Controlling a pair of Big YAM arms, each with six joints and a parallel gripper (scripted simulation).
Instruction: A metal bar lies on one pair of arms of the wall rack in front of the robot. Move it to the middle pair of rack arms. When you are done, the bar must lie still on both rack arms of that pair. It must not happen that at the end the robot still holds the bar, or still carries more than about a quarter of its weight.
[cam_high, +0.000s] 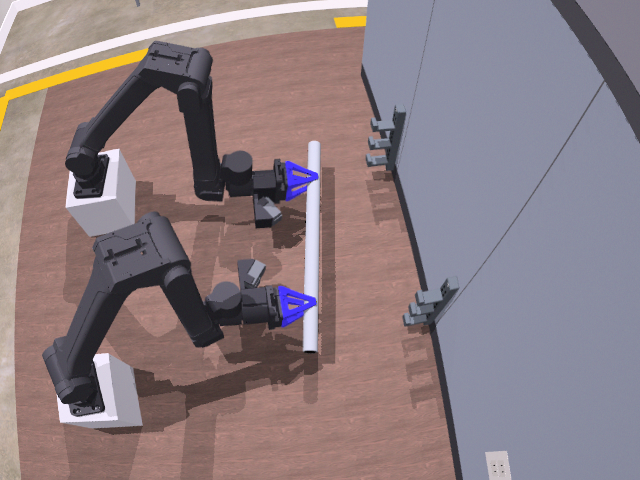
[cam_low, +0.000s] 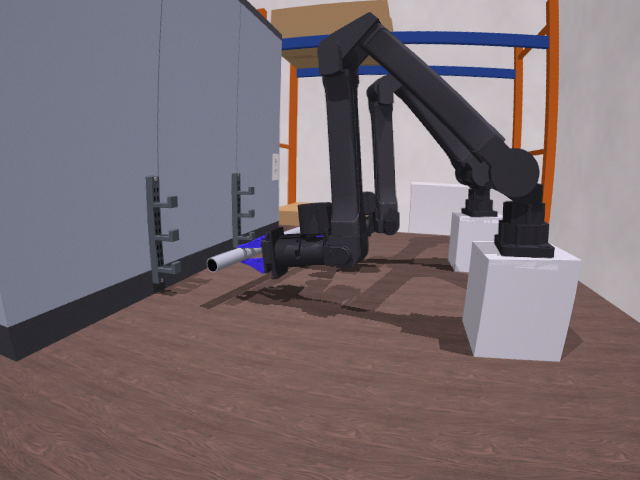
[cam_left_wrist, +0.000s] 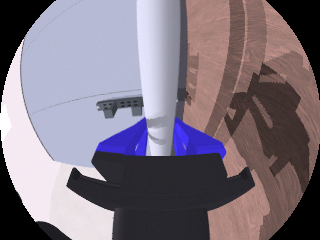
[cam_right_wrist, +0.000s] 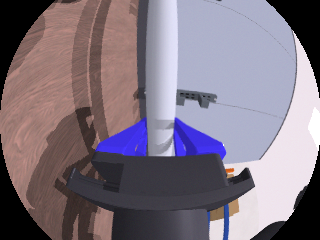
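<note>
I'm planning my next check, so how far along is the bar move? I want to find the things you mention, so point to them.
Done: the metal bar (cam_high: 312, 237) (cam_low: 225, 259) (cam_left_wrist: 159, 60) (cam_right_wrist: 162, 60) is off the rack. In hand: left hand (cam_high: 316, 176) (cam_low: 254, 252) (cam_left_wrist: 160, 136) and right hand (cam_high: 314, 301) (cam_right_wrist: 161, 137) grip it, away from the wall. Left: lay it on the bare middle rack arms (cam_high: 381, 143) (cam_low: 168, 236), release it, leave it still.
</note>
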